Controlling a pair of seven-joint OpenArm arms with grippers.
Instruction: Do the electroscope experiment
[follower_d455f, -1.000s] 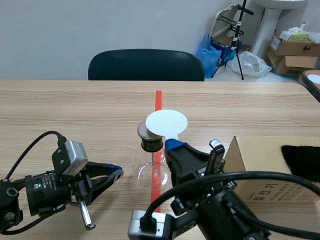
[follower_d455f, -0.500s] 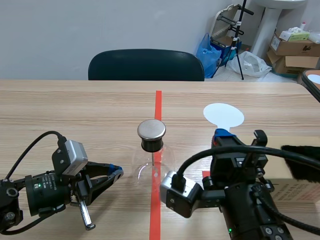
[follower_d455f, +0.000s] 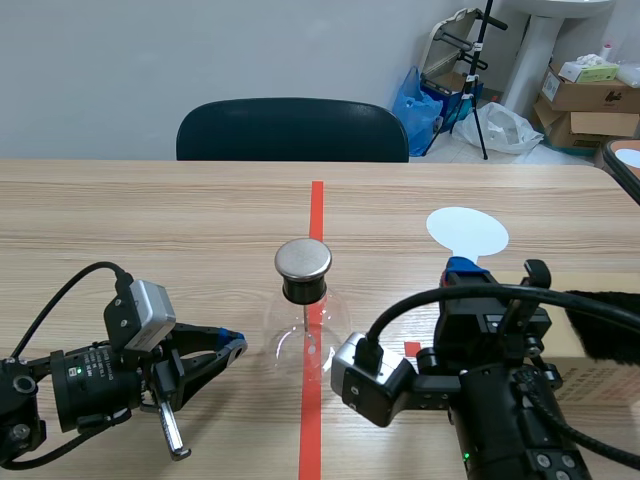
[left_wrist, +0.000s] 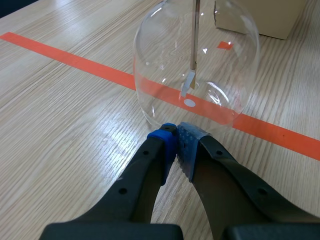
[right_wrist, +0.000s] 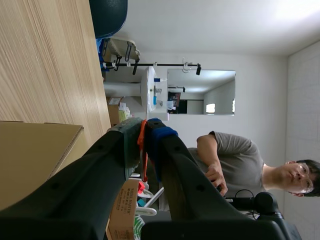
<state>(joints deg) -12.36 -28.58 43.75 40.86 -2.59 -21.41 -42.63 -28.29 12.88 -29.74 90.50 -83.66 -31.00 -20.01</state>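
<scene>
Black right claw on white disc, apart from glass flask.

A: What stands behind the wooden surface?
B: A dark chair against a plain pale wall.
A: And the far corner?
B: Cardboard boxes, a blue bag, a black stand.

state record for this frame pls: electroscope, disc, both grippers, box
electroscope: glass flask with metal cap, upright on the red tape line
white disc: lifted to the right of the flask, apart from the cap
right gripper: shut on the disc's handle
left gripper: shut on nothing, tips low by the flask's base
cardboard box: right side, black fur on it
</scene>
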